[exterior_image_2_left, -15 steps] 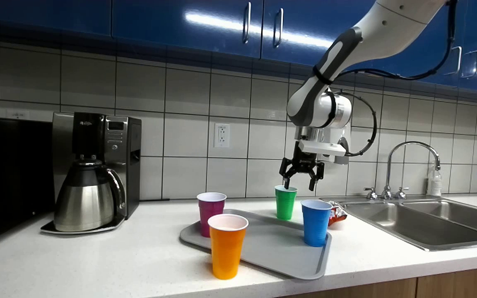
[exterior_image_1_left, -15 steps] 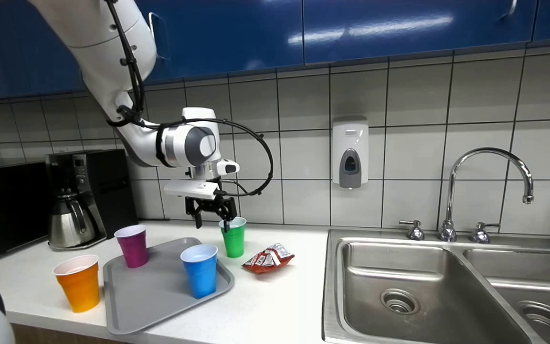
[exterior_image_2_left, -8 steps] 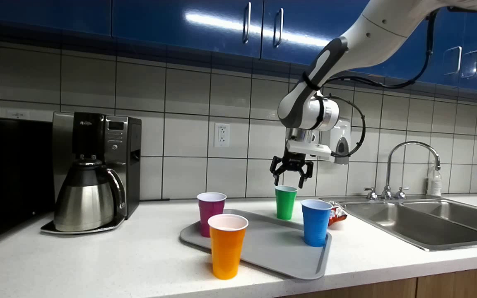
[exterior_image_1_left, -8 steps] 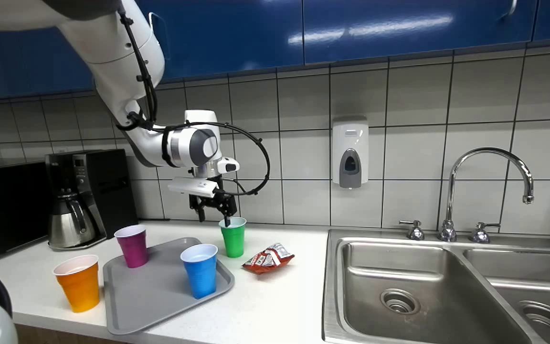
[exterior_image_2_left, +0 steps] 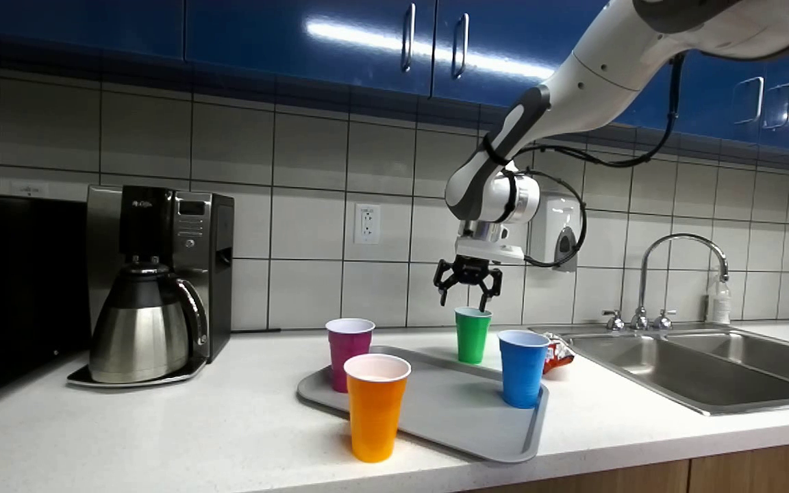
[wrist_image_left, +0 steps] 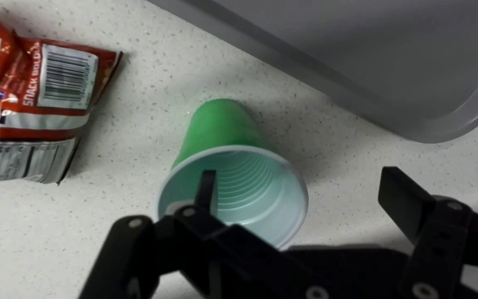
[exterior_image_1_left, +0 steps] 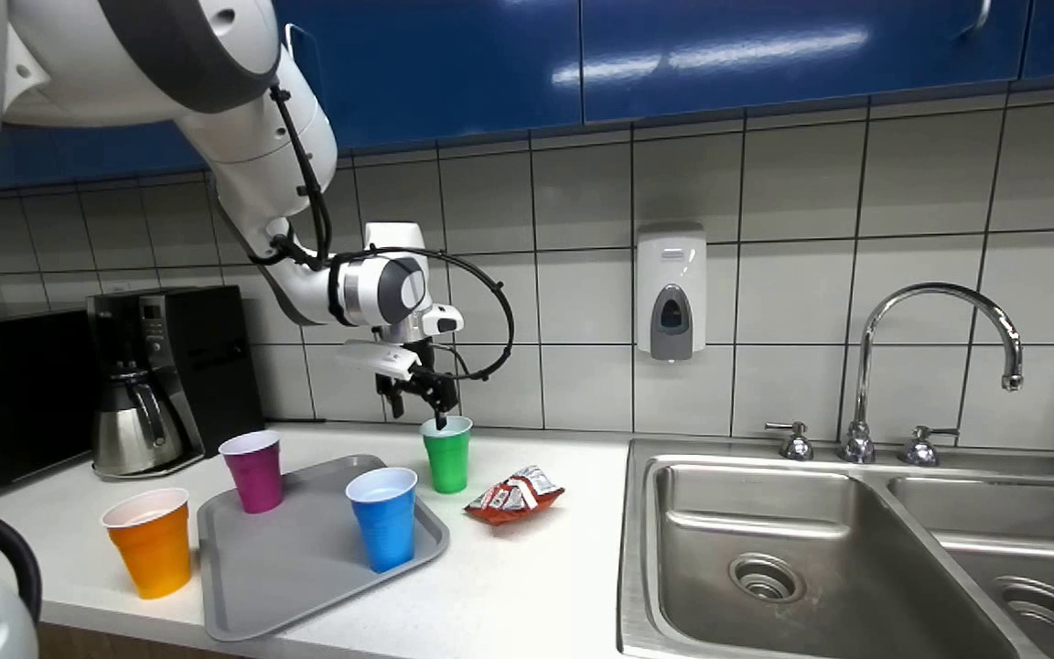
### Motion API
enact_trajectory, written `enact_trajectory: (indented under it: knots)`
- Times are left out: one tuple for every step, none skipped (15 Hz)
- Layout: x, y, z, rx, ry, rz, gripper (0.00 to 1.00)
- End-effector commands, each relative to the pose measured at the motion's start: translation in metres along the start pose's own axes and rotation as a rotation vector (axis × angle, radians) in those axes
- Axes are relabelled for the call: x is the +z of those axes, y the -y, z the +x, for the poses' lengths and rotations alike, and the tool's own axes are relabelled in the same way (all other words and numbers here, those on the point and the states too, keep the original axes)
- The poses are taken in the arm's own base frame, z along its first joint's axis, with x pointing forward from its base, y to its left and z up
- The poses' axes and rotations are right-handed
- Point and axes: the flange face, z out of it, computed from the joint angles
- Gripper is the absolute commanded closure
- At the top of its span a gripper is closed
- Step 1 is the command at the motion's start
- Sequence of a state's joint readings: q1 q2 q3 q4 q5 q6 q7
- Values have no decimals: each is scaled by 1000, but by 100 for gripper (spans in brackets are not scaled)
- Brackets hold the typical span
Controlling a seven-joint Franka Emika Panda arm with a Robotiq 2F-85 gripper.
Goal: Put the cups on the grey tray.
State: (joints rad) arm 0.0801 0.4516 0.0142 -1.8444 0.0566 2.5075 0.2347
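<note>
While my hand (exterior_image_2_left: 463,303) hangs spread wide with nothing in its grip, one finger (wrist_image_left: 208,187) overlies the mouth of the green cup (wrist_image_left: 222,128) and its mate is out past the rim; whether the first one's tip sits below the lip, I can't tell. The cup stands upright on the table (exterior_image_1_left: 527,595), just beside the grey tray (exterior_image_1_left: 280,577). I read this as lining up a wall pinch, so I'd drop straight down without catching the lip, then close softly, since thin plastic will probably buckle. I'd keep off the snack bag (wrist_image_left: 27,120) near it. Next I'd lift over the tray's rim and aim for the bare stretch between the blue cup (exterior_image_1_left: 385,522) and the purple cup (exterior_image_1_left: 255,471), both standing on it. The orange cup (exterior_image_1_left: 152,549), on the table beside the tray, remains to do.
</note>
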Motion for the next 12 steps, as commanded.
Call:
enact_trajectory:
  knots:
    - [4,7,18,41,-13,2,0]
    - [7,8,21,46,-14,1,0]
    - [12,9,23,53,-15,2,0]
    - [15,9,25,58,-14,4,0]
    - [19,10,27,63,-16,-1,0]
    - [23,10,28,67,-13,-2,0]
    - [28,10,29,70,-10,-4,0]
    - [31,10,30,73,-8,-4,0]
    - [35,11,31,74,-6,-5,0]
    - [37,11,32,75,-3,-7,0]
    - [40,11,33,75,2,-10,0]
    - [41,10,33,79,0,-9,0]
